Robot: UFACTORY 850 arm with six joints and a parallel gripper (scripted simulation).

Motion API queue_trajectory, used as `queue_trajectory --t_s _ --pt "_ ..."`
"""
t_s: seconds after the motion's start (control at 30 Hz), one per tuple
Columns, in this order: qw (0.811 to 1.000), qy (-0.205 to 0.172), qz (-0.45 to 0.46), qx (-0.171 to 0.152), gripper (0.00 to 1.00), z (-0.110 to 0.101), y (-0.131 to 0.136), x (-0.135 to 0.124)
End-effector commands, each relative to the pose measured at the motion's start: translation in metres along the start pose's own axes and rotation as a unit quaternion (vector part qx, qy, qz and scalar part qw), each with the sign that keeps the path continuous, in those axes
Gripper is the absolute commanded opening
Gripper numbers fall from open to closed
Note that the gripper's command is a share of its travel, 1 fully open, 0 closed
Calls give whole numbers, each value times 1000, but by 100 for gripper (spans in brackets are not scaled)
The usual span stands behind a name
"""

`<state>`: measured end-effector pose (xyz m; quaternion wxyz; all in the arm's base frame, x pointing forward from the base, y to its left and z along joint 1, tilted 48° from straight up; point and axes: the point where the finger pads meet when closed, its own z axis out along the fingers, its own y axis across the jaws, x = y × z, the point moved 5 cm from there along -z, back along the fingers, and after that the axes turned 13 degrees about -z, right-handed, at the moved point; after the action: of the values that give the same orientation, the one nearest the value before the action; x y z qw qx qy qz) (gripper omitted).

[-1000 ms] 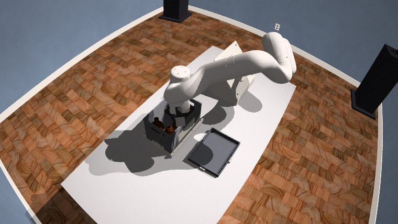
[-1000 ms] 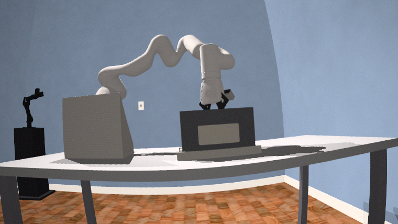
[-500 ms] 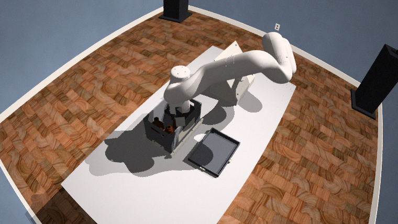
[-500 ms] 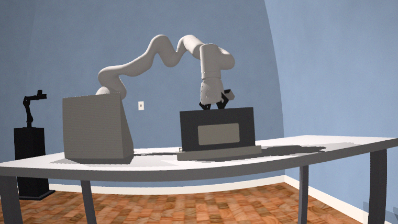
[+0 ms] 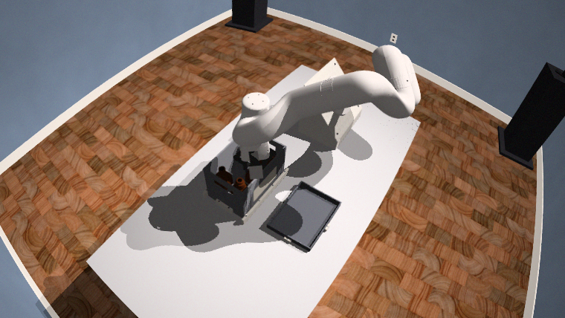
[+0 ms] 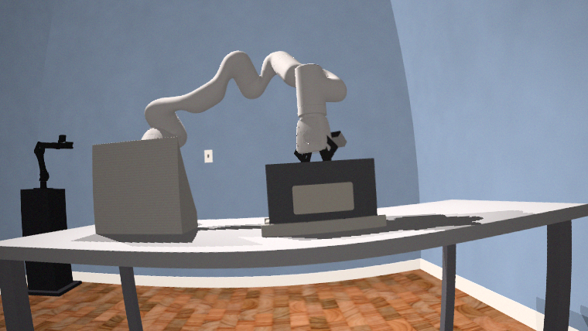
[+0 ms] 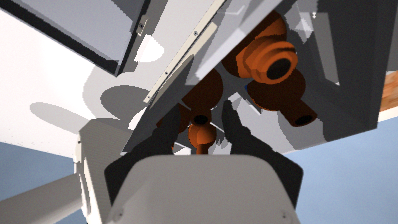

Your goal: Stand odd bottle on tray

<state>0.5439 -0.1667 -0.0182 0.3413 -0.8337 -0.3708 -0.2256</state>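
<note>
The tool [image 5: 255, 153] [image 6: 316, 158] [image 7: 200, 108] stands partly open, its two dark fingers spread well short of full width, and it grips nothing. In the wrist view the fingers reach into the crate [image 5: 226, 200] [image 6: 279, 201] [image 7: 362, 60] on opposite sides of a brown bottle's neck [image 7: 201, 119], with space showing between the neck and either fingertip. Whether a finger touches anything lower in the crate I cannot tell, as the walls and shadow hide it.

The white arm [image 5: 336, 88] [image 6: 242, 78] arches high from behind the beige box, and its last section points almost straight down over the crate. In the exterior view the fingers pass behind the crate's near wall, so their tips are out of sight there.

An orange bottle [image 5: 240, 183] [image 7: 267, 62] and a darker bottle [image 5: 222, 172] [image 7: 287, 97] are inside the crate, at the end away from the tool. Which bottle has the odd neck I cannot tell; the bottles I can make out are all in the crate, the others partly hidden.

The shallow dark tray [image 5: 318, 211] [image 7: 75, 25] lies flat near the crate, apart from its long side. A tall beige box [image 5: 343, 128] [image 6: 138, 189] [image 7: 105, 145] stands beyond one end of the crate on the same white surface [image 5: 225, 282] [image 6: 230, 243] [image 7: 55, 75].

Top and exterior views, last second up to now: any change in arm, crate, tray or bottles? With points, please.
No visible change. The arm [image 5: 331, 88] [image 6: 311, 88] stayed put over the crate [image 5: 227, 199] [image 6: 279, 205]; the tray [image 5: 325, 226] and the two bottles visible from above, [image 5: 223, 173] and [image 5: 240, 183], stayed too. Any slight finger motion inside the crate can't be judged.
</note>
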Motion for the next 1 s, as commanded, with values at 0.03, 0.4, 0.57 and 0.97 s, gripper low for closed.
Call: queue_trajectory --t_s 0.03,0.4,0.57,0.97 --pt "1000 0 0 -1 65 -10 1 0" --pt "1000 0 0 -1 65 -38 1 0" --pt "1000 0 0 -1 65 -55 1 0" --pt "1000 0 0 -1 65 -79 0 0"
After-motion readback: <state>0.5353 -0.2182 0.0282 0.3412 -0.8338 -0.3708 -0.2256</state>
